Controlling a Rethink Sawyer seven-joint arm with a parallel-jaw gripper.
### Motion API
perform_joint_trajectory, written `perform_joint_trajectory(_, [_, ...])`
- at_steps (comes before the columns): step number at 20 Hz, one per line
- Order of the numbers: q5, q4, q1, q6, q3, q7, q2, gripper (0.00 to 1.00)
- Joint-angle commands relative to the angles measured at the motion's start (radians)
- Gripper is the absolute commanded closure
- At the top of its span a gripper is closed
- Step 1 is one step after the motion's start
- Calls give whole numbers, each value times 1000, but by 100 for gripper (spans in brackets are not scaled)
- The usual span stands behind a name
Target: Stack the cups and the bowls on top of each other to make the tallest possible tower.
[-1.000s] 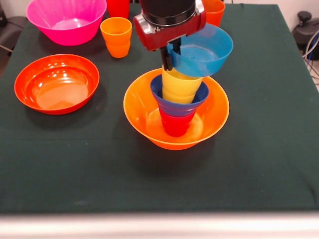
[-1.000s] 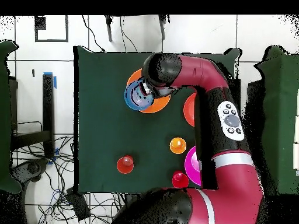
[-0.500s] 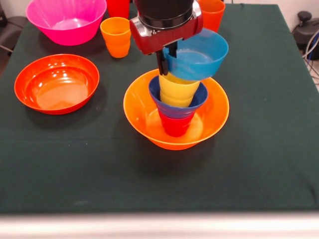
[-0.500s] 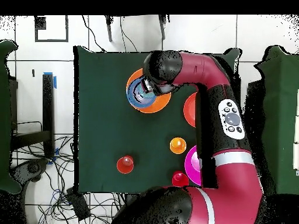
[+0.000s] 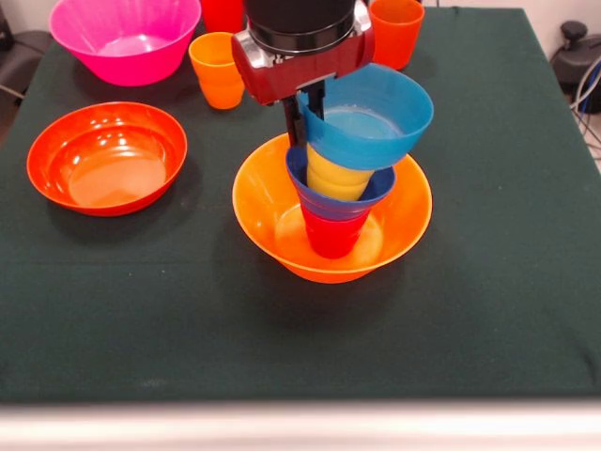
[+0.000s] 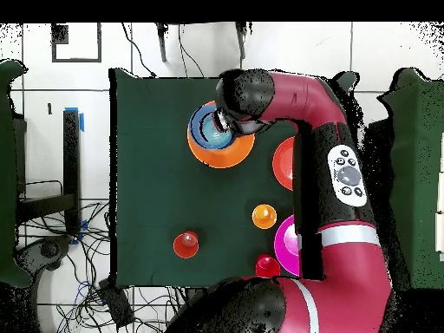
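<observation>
Light blue bowl pinched at rim by gripper, held over yellow cup, apparently for seating as next tier.
Tower at table centre: big orange bowl as base, red cup inside, dark blue bowl above, yellow cup nested within.
Orange-red bowl, pink bowl, orange cup: empty, set apart.

In the front view, the near tabletop and its right side lie bare and open. The tower fills the centre, with the gripper above it. An orange-red bowl blocks the left; a pink bowl and three cups crowd the far edge
</observation>
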State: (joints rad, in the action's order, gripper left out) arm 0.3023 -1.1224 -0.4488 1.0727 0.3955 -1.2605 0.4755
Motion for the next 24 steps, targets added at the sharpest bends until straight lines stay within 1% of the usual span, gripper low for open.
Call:
perform_joint_trajectory(1, [93,31,9,100,47,245,4,100])
perform_joint_trajectory(4, [95,31,9,101,47,248,5,100])
perform_joint_trajectory(5, [92,23,6,92,47,243,9,0])
perform_joint_trajectory(7, [92,22,6,91,44,236,9,0])
perform_joint_trajectory(12, [94,17,11,129,29,224,13,0])
perform_joint_trajectory(17, [98,13,7,137,31,232,14,0])
perform_joint_trajectory(20, [105,34,13,180,34,254,6,0])
perform_joint_trajectory(24, [105,42,14,193,37,250,6,0])
